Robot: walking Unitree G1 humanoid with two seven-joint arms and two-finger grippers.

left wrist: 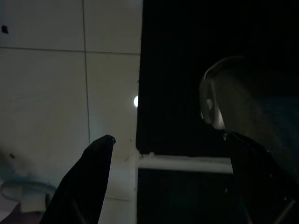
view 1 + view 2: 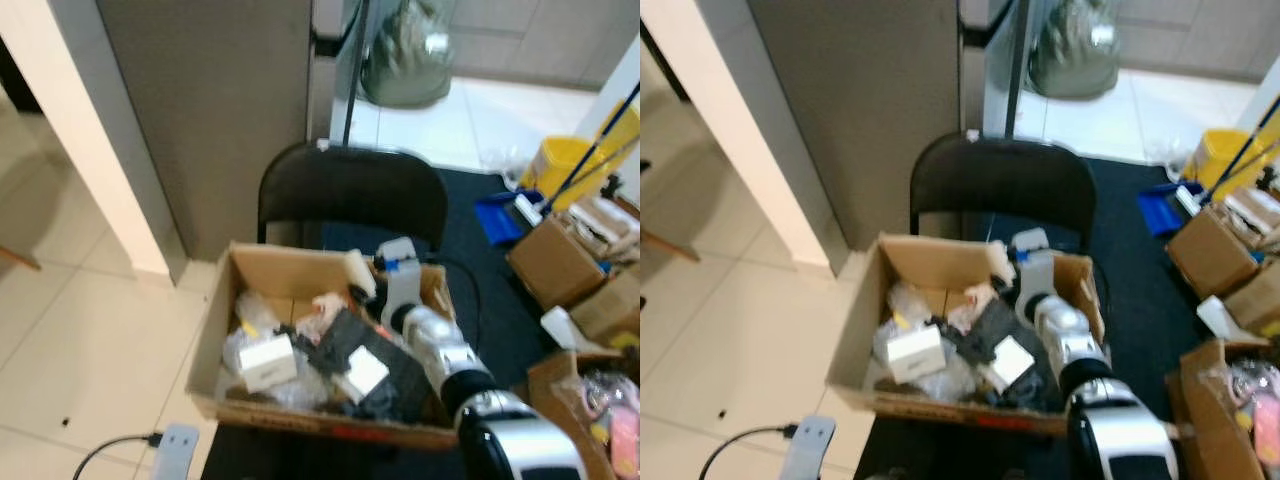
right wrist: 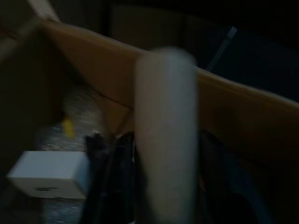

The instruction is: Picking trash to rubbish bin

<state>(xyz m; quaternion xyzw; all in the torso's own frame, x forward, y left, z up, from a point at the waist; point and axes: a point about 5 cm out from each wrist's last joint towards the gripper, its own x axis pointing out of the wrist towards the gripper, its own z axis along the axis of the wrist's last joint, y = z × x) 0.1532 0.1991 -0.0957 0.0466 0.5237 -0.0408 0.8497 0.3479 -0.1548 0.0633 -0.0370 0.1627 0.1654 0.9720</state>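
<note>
Right hand (image 2: 362, 282) fingers hidden behind blurred pale piece (image 3: 164, 135)

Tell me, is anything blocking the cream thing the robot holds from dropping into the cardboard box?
Nothing visible blocks it. The right gripper holds the cream piece over the open cardboard box, near its back wall. Below lies only other trash, such as a white box and black wrapping.

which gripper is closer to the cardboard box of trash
Right. The right gripper is over the cardboard box, holding a pale piece above the trash. The left gripper hangs over the floor, away from it.
</note>
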